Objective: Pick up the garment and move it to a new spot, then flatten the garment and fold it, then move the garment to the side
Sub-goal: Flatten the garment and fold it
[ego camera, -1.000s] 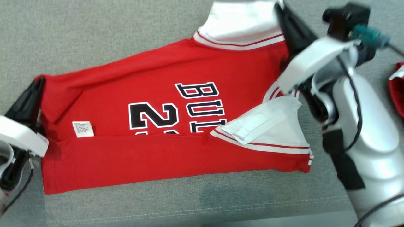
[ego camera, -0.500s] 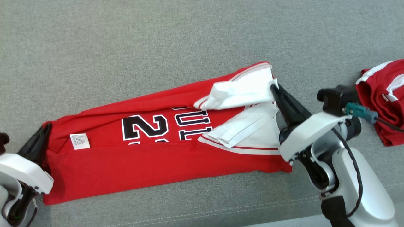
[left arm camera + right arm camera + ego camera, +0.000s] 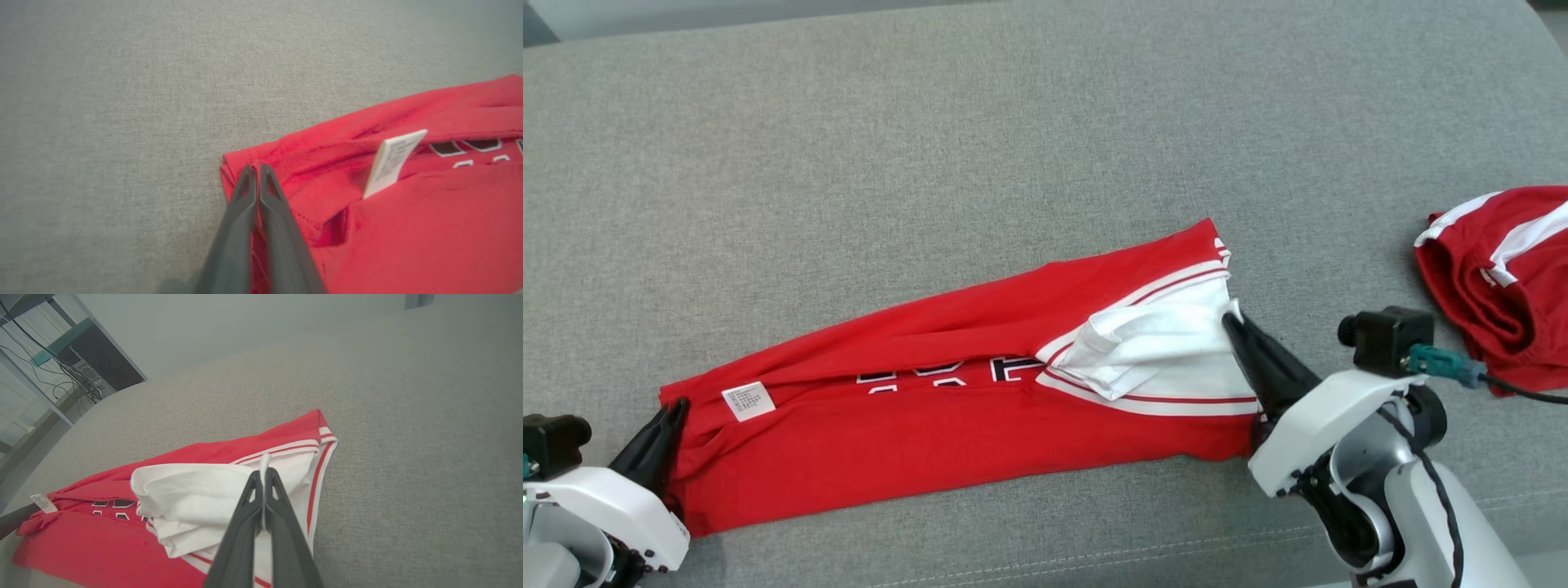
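Note:
The garment (image 3: pixel 915 425) is a red jersey with white trim and black lettering, lying as a long folded strip across the grey cushion. My left gripper (image 3: pixel 674 408) is shut on its red hem corner at the lower left, seen close up in the left wrist view (image 3: pixel 255 169) beside a white care label (image 3: pixel 394 161). My right gripper (image 3: pixel 1232 320) is shut on the white sleeve fabric at the strip's right end, where a sliver of white cloth (image 3: pixel 264 465) pokes up between the fingers (image 3: pixel 282 522). Only the tops of the black letters (image 3: pixel 947 371) peek out of the fold.
A second red and white garment (image 3: pixel 1503 278) lies bunched at the right edge of the cushion. The grey cushion (image 3: pixel 931 163) stretches wide behind the jersey. Its front seam (image 3: pixel 1094 555) runs close below. Shelving and cables (image 3: pixel 49 363) stand beyond the cushion's far side.
Both grippers have brought the jersey's far edge over toward me, covering most of the lettering and narrowing the strip. The head camera has also shifted, revealing more cushion.

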You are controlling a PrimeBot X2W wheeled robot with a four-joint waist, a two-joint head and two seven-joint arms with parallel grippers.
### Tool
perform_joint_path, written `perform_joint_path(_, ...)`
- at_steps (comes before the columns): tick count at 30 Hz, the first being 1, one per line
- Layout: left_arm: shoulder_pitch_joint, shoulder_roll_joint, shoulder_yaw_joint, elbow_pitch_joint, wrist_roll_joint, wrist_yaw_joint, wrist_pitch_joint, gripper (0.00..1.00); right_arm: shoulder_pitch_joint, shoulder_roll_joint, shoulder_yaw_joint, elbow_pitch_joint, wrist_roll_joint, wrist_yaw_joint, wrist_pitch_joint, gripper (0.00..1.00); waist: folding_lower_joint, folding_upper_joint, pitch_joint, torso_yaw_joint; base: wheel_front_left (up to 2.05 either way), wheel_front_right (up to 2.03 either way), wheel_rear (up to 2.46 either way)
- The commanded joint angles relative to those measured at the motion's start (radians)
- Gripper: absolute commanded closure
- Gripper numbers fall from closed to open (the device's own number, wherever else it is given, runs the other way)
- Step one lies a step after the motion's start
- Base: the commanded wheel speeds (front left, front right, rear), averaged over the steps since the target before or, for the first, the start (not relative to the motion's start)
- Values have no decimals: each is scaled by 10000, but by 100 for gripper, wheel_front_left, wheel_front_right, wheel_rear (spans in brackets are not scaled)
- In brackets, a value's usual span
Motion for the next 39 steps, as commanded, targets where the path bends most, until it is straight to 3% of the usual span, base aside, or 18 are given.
perform_joint_path(1, 7, 401, 438, 127, 101, 4, -47, 0, 202, 38, 229, -193, 177, 2, 202, 98, 0, -1, -89, -11, 0, 0, 0)
perform_joint_path(2, 7, 401, 438, 127, 101, 4, -47, 0, 202, 38, 229, -193, 177, 2, 202, 98, 0, -1, -89, -11, 0, 0, 0)
perform_joint_path(4, 49, 338, 527, 252, 288, 4, -47, 0, 355, 41, 131, -44, 280, 2, 291, 0, 0, -1, -173, -2, 0, 0, 0)
perform_joint_path(10, 353, 46, 2037, 732, 1593, 4, -47, 0, 724, -44, -775, -113, 215, 2, -325, 0, 0, -1, -537, 192, 0, 0, 0)
perform_joint_path(15, 1020, -759, 3908, 491, 2861, 4, -47, 0, 867, -11, -1587, 180, -330, 2, -1052, 0, 0, -1, -940, 419, 0, 0, 0)
perform_joint_path(19, 1463, -1456, 4759, 6, 3628, 4, -47, 0, 762, 47, -1711, 815, -458, 2, -1353, 0, 0, -1, -1130, 675, 0, 0, 0)
perform_joint_path(28, 1752, -2330, 5122, -792, 4077, 4, -47, 0, 47, 75, -1468, 3010, -102, 2, -2298, 0, 0, -1, -1039, 1492, 0, 0, 0)
perform_joint_path(39, 1887, -2363, 4737, -1138, 3812, 4, -47, 0, -953, 76, -1191, 6085, 47, 2, -3026, 0, 0, -1, -869, 2175, 0, 0, 0)
